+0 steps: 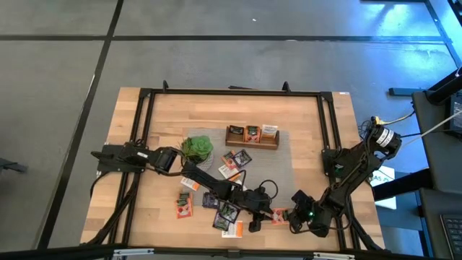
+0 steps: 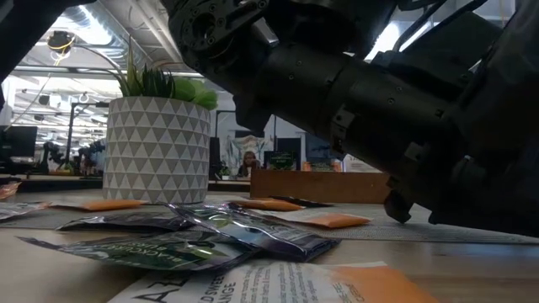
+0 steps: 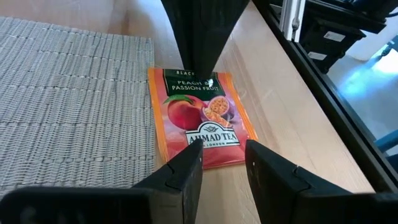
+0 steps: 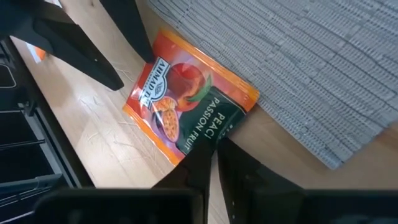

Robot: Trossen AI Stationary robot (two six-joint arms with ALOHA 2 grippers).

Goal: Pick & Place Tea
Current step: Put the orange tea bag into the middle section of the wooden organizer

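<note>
An orange tea sachet (image 3: 199,118) printed with a peach lies flat on the wood next to the grey mat (image 3: 68,93), near the table's front edge (image 1: 278,214). My right gripper (image 4: 214,154) is shut on its dark end and comes from the table's right (image 1: 294,217). My left gripper (image 3: 224,163) stands open at the sachet's opposite, orange end (image 1: 258,219). More tea sachets (image 1: 220,209) lie scattered on the mat and wood left of it. My right gripper pinches the edge of the sachet's dark end (image 4: 216,129) between its two fingers, at their free ends. The fingers slant down from the table's right. The sachet lies flat on the wood. My left gripper: whether its fingertips (image 3: 191,158) touch the orange end, I cannot tell.
A brown wooden box (image 1: 252,136) with sachets in it stands at the mat's far side, and a green potted plant (image 1: 196,148) to its left. A black frame rail (image 3: 323,81) runs close beside the sachet on the near side.
</note>
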